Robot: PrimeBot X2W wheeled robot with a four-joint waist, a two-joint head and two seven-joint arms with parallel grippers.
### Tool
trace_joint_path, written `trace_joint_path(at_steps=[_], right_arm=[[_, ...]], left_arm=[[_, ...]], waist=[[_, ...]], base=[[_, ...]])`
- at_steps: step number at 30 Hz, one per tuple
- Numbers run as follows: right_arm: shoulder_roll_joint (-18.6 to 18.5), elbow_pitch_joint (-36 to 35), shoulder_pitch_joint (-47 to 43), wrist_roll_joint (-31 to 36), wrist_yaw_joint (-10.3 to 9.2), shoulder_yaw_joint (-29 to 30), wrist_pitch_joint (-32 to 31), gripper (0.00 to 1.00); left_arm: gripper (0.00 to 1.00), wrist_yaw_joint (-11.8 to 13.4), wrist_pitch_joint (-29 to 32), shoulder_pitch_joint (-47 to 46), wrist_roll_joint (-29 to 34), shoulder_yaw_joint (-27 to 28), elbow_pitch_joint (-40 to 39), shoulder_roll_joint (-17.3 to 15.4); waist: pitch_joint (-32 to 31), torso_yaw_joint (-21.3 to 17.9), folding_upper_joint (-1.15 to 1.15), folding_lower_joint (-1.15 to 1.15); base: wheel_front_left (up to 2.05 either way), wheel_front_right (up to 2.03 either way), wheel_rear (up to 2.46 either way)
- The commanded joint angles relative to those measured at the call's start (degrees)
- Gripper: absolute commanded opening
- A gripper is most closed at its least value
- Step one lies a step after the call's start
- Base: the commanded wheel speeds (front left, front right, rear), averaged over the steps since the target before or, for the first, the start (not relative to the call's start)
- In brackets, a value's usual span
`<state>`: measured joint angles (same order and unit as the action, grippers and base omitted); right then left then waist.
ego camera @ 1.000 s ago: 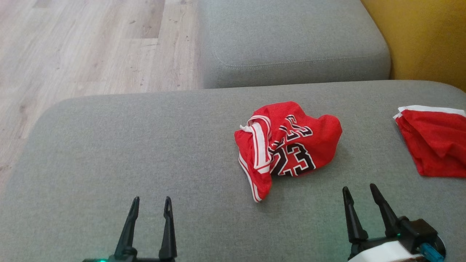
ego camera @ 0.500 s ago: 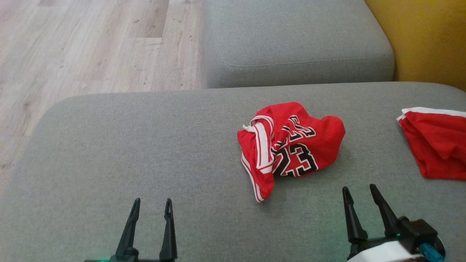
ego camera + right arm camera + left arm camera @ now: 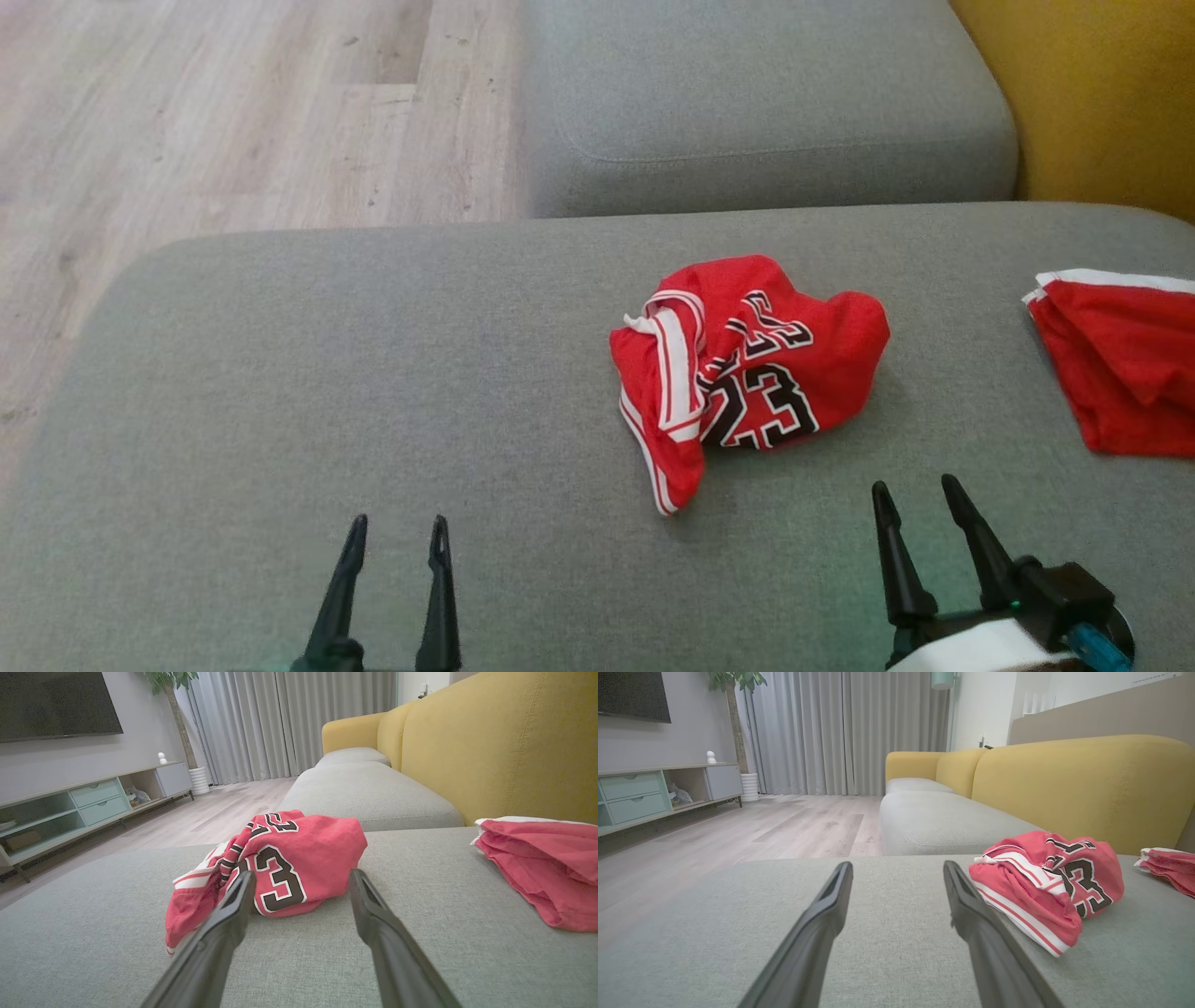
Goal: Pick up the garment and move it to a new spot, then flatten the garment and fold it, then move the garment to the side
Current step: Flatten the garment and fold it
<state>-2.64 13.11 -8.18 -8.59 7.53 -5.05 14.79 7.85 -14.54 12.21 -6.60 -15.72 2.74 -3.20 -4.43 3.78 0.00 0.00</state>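
Red jersey (image 3: 747, 364) lying untouched.
My camera is drifting; left gripper (image 3: 397, 525) is moving and right gripper (image 3: 913, 487) is waiting, jaws apart, empty; pickup pending.

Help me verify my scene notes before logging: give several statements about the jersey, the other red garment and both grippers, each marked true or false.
1. The crumpled red jersey lies on the grey cushion. True.
2. The left gripper is open and holds nothing. True.
3. The right gripper is shut on the jersey. False: it is open, its fingers short of the cloth.
4. The second red garment touches the jersey. False: bare cushion separates them, and it lies to the robot's right of the jersey.
5. The jersey is spread flat. False: it is bunched up, with the number 23 showing.
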Motion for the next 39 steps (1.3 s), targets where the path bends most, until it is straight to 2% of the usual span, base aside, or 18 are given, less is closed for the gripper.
trace_joint_path(at_steps=[1,4,9,12,17,23,31,32,33,35,39], right_arm=[[-0.3,-1.5,3.1,-0.3,-0.04,-1.7,0.2,1.00],[-0.3,-1.7,3.4,-0.2,-0.04,-2.3,0.2,1.00],[-1.6,-1.6,4.8,0.1,-0.04,-4.4,0.2,1.00],[-2.7,-1.4,5.8,0.1,-0.04,-5.5,0.2,1.00],[-3.5,-1.6,7.9,-0.3,-0.04,-6.7,0.2,1.00],[-3.6,-1.4,9.4,-0.7,-0.04,-7.3,0.2,1.00],[-3.2,-1.1,9.5,-0.9,-0.04,-7.3,0.2,1.00],[-3.1,-1.0,9.5,-0.9,-0.04,-7.4,0.2,1.00],[-3.0,-1.0,9.4,-0.8,-0.04,-7.6,0.2,1.00],[-2.8,-0.9,9.4,-0.8,-0.04,-7.8,0.2,1.00],[-2.5,-0.8,9.3,-0.7,-0.04,-8.1,0.2,1.00]], left_arm=[[1.00,-0.2,-0.5,-2.8,-0.7,0.6,-1.2,0.3],[1.00,-1.4,-0.5,-3.8,-0.5,-1.1,0.4,0.3],[1.00,-4.7,-0.5,-9.4,-1.6,-8.2,8.0,0.3],[1.00,-5.0,-0.5,-14.5,-3.0,-12.6,13.4,0.3],[1.00,-2.5,-0.5,-22.7,-5.3,-17.8,22.6,0.3],[1.00,1.2,0.0,-29.8,-8.9,-20.8,33.2,0.3],[1.00,0.6,-0.3,-35.3,-12.8,-23.5,39.8,0.3],[0.58,0.6,-0.3,-35.9,-13.0,-23.6,39.9,0.3],[0.01,0.6,-0.4,-36.6,-13.1,-23.7,39.6,0.3],[0.00,0.1,-0.4,-38.1,-12.7,-23.9,37.1,0.3],[0.00,-3.0,-0.4,-41.7,-13.3,-24.1,28.3,0.3]], waist=[[0.5,-0.5,0.00,0.00],[1.2,-1.4,0.00,0.00],[3.6,-5.2,0.00,0.00],[5.1,-8.3,0.00,0.00],[8.7,-13.4,0.00,0.00],[11.0,-18.2,0.00,0.00],[10.7,-21.1,0.00,0.00],[10.5,-21.3,0.00,0.00],[10.4,-21.5,0.00,0.00],[10.0,-21.8,0.00,0.00],[9.1,-22.3,0.00,0.00]], base=[[0.00,0.00,0.00],[0.00,0.00,0.00],[0.00,0.00,0.00],[0.00,0.00,0.00],[0.00,0.00,0.00],[0.00,0.00,0.00],[0.00,0.00,0.00],[0.00,0.00,0.00],[0.00,0.00,0.00],[0.00,0.00,0.00],[0.00,0.00,0.00]])
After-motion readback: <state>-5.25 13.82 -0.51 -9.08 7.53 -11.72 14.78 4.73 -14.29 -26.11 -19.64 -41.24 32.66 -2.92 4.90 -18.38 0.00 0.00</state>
